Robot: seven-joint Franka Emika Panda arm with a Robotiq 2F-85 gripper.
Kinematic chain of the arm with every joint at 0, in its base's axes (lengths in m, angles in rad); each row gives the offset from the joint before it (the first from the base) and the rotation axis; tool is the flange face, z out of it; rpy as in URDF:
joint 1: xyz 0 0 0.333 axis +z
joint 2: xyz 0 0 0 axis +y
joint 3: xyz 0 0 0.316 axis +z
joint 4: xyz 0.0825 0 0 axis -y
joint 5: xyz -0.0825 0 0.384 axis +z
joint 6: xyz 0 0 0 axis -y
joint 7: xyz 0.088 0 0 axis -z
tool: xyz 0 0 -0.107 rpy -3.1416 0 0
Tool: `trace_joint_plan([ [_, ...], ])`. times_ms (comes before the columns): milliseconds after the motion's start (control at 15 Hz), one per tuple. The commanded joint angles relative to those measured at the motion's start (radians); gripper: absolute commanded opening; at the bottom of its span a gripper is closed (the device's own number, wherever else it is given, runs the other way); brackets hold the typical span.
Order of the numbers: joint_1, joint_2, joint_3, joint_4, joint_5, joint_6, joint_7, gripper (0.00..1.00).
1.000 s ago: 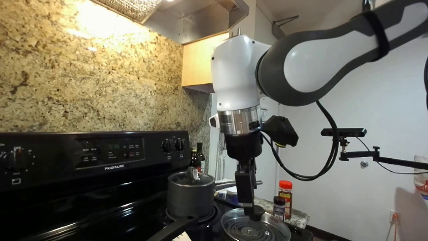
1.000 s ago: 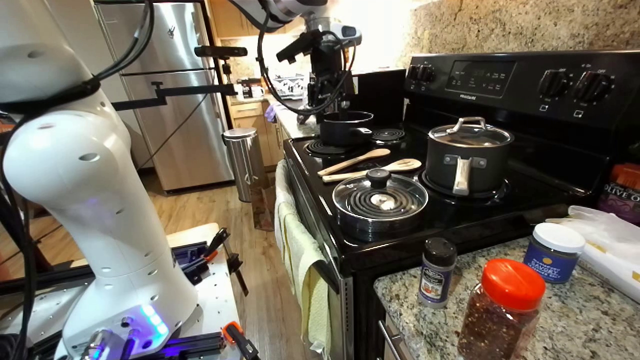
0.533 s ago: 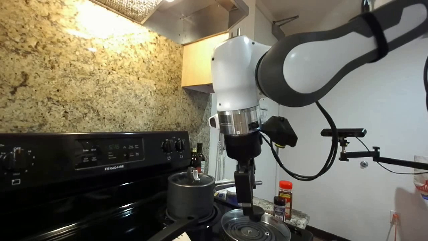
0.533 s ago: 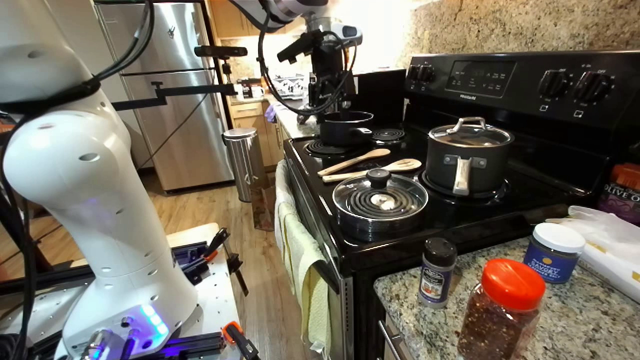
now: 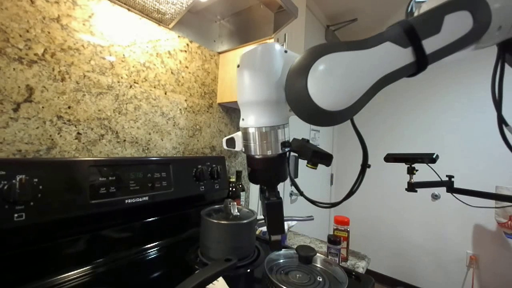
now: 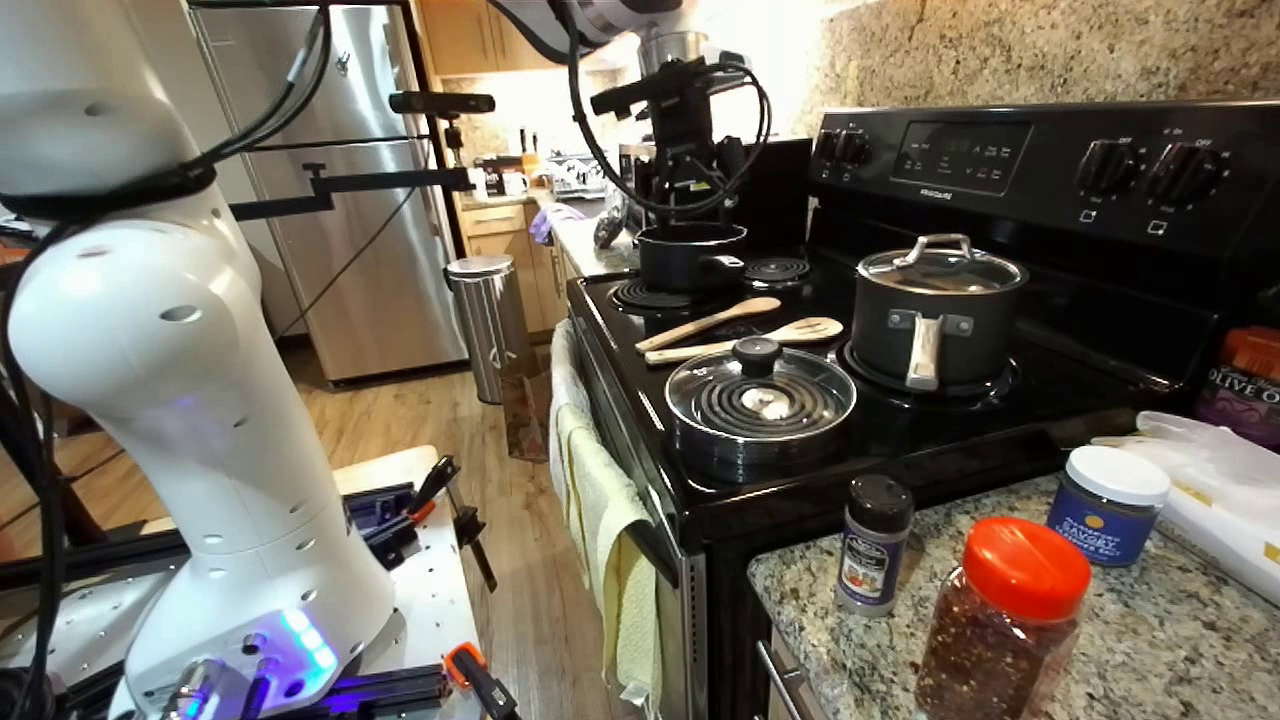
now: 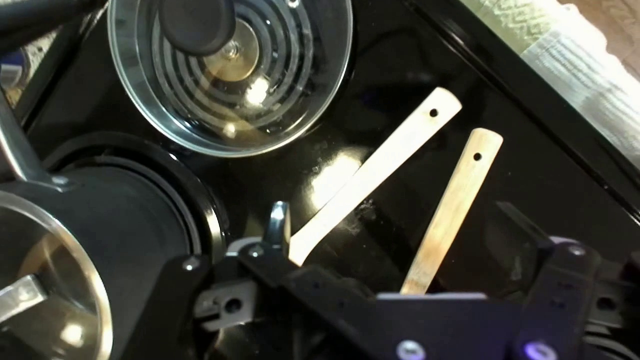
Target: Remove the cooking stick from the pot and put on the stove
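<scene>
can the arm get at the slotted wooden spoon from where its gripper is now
Probably yes, after moving across and down. In the wrist view the gripper hangs open over the stove, nothing covers the visible handle of the slotted wooden spoon, and the glass-lidded pan sits beside it.

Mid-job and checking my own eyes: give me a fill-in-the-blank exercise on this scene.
The wooden utensils on the stove number ____.
In the wrist view, the gripper is not shut but ____.
There, the tall pot appears to the ____ of both utensils.
The lid on the flake jar is coloured ____.
Missing words: two; open; left; red.
</scene>
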Motion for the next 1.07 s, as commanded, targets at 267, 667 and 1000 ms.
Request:
trace_joint_plan([
  [267,0.034,0.249,0.01,0.236,-0.021,-0.027,-0.339,1.0],
  [667,0.055,0.377,0.029,0.383,-0.071,-0.091,-0.55,1.0],
  [1000,0.051,0.356,0.024,0.336,-0.043,-0.055,-0.498,1.0],
])
